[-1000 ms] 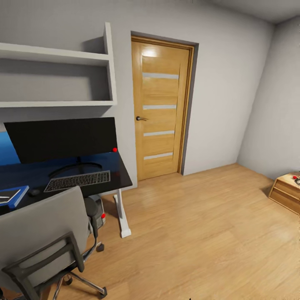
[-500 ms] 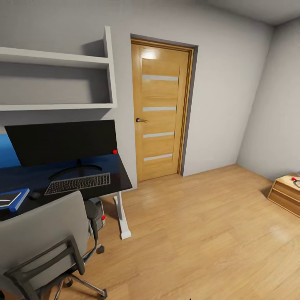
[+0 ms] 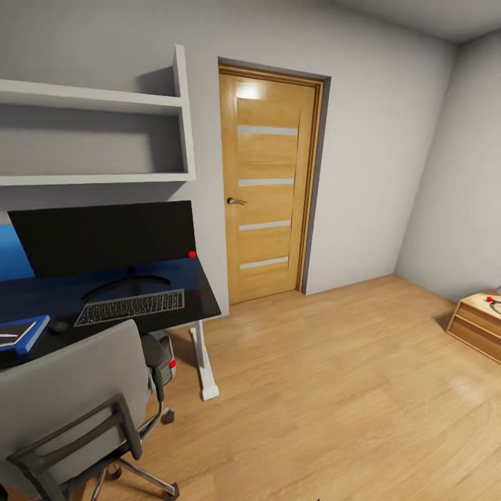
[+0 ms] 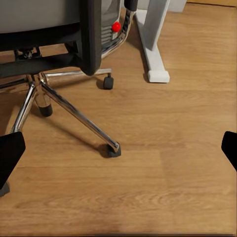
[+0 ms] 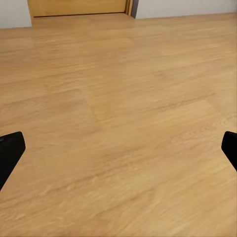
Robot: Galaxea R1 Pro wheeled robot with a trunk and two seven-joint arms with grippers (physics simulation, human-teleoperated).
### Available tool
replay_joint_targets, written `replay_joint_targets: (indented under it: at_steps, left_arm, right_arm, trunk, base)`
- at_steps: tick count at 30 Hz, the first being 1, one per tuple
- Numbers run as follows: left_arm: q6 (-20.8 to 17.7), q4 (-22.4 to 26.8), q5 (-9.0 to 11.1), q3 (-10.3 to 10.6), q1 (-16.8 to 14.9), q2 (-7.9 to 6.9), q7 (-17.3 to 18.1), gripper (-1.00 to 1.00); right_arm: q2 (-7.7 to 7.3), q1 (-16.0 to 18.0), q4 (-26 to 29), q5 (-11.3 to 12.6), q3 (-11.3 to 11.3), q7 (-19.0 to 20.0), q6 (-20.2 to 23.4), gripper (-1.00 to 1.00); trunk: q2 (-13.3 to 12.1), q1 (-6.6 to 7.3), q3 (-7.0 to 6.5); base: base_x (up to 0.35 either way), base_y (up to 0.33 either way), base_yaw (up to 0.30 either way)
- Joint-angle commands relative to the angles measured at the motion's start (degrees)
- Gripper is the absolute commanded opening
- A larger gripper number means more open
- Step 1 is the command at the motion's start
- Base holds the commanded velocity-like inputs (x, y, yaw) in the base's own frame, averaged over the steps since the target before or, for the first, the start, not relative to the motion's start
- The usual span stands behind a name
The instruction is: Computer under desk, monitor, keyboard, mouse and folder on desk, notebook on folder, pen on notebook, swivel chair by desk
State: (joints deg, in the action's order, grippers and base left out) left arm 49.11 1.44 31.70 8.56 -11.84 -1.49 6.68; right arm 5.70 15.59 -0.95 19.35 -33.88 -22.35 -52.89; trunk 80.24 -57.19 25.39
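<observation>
Head view, left to right. At the left edge the folder (image 3: 26,332), flat and bright blue, lies on the desk (image 3: 198,296); a grey notebook (image 3: 12,330) rests on top of it, partly cut off by the frame. Just beside the folder sits the mouse (image 3: 58,325), small and dark. Next comes the keyboard (image 3: 130,307), dark keys in a thin silver frame, lying in front of the monitor (image 3: 104,237), whose wide black screen stands on a curved black foot, red dot at its lower corner. The desk is glossy black on a white pedestal leg. The swivel chair (image 3: 69,396), grey back toward the camera, stands close against the desk's near edge. Behind the chair, under the desktop, part of the computer (image 3: 165,358) shows, silver-grey with a red light.

Right of the desk leg: wide bare wood floor (image 3: 334,390) reaching to the oak door (image 3: 268,184) and to a low oak unit (image 3: 479,321) at the far right edge.

Left wrist view: left gripper (image 4: 118,150) spread wide, nothing between the fingertips, hanging over floor near the chair's chrome base; desk foot bar beyond.

Right wrist view: right gripper (image 5: 118,148) likewise spread wide and empty, over bare floor, well apart from the desk items.
</observation>
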Motion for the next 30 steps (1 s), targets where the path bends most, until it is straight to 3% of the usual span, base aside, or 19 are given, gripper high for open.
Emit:
replay_joint_targets:
  at_steps: [1,6,15,18,30]
  left_arm:
    - [-0.2,0.0,0.6,0.3,0.0,0.01,0.4,1.00]
    - [-3.4,-0.1,0.6,0.3,0.0,0.00,0.3,1.00]
    - [-19.9,-0.1,0.6,0.3,0.3,-0.11,0.4,1.00]
    - [-22.6,-0.1,0.6,0.3,0.8,-0.16,0.4,1.00]
    - [-24.4,-0.1,0.7,0.3,1.2,-0.32,0.1,1.00]
  right_arm:
    - [0.03,0.1,-0.1,0.2,-0.5,-0.3,-0.1,1.00]
    - [0.04,0.1,-0.1,0.2,-0.5,-0.3,-0.1,1.00]
    - [0.04,0.1,-0.2,0.3,-0.5,-0.5,1.5,1.00]
    - [0.02,0.0,-0.2,0.3,-0.4,-0.5,1.7,1.00]
    - [0.02,0.1,-0.3,0.3,-0.5,-0.5,2.3,1.00]
  trunk:
    - [0.0,0.00,0.06]
    - [0.0,0.00,0.06]
    - [0.0,0.00,0.06]
    - [0.0,0.00,0.06]
    - [0.0,0.00,0.06]
  base:
    - [0.000,0.000,0.000]
    - [0.000,0.000,0.000]
    - [0.000,0.000,0.000]
    - [0.000,0.000,0.000]
    - [0.000,0.000,0.000]
